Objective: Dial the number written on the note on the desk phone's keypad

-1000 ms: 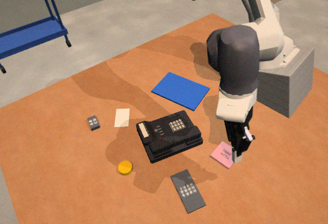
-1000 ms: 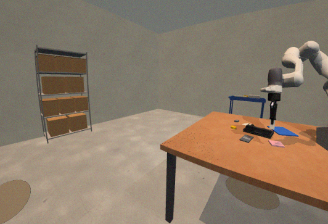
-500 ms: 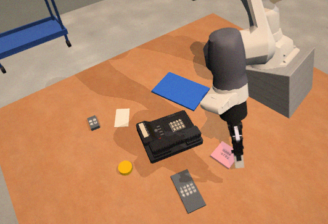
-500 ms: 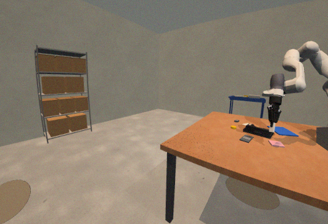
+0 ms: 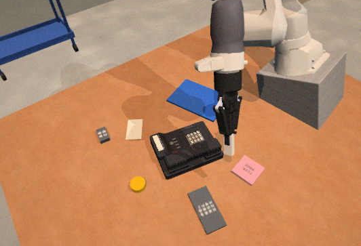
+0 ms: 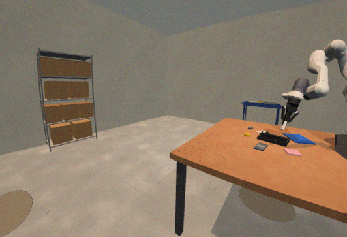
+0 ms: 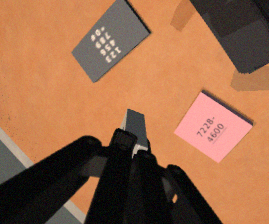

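Observation:
The black desk phone (image 5: 186, 148) lies on the orange table with its white keypad (image 5: 195, 137) facing up and the handset in its cradle along the near edge. It also shows in the exterior view (image 6: 273, 138). The pink note (image 5: 248, 169) lies right of the phone; in the wrist view the pink note (image 7: 213, 126) reads 7228-4600. My gripper (image 5: 229, 148) is shut on a white stick. It hangs above the table just right of the phone, between phone and note, fingertips pointing down (image 7: 136, 131). A corner of the phone (image 7: 246, 30) shows at the wrist view's top right.
A grey keypad card (image 5: 207, 209) lies in front of the phone, also in the wrist view (image 7: 111, 40). A blue folder (image 5: 194, 99), a cream card (image 5: 134, 129), a small grey device (image 5: 102, 134) and a yellow disc (image 5: 138, 183) lie around. The robot base block (image 5: 302, 87) stands at right.

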### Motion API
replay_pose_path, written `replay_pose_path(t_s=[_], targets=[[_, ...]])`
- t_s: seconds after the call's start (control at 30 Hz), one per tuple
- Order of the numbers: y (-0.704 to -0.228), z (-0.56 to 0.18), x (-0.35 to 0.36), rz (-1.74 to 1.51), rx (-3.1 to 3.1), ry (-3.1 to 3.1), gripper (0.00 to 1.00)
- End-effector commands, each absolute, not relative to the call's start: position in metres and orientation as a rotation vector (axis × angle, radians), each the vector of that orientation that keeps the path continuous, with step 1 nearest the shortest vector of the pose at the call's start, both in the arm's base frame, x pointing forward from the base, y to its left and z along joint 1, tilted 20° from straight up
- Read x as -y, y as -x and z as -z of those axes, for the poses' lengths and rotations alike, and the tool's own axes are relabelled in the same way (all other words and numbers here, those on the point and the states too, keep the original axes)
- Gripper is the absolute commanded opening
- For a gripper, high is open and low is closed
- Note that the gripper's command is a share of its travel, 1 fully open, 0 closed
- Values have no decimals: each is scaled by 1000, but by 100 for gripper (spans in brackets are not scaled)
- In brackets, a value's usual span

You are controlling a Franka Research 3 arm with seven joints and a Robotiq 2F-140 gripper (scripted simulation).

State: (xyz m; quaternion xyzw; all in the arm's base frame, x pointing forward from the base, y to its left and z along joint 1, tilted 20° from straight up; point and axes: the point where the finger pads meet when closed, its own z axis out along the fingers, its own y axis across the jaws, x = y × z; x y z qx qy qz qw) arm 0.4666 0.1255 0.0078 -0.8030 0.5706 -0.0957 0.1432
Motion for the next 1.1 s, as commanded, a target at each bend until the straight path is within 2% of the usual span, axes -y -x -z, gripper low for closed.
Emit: replay_pose_path(t_s=[0.0,0.53,1.07], targets=[[-473,-24,-95,371,-1783,1994,0],[-450,-26,5,503,-1930,1433,0],[-445,-27,28,503,-1930,1433,0]])
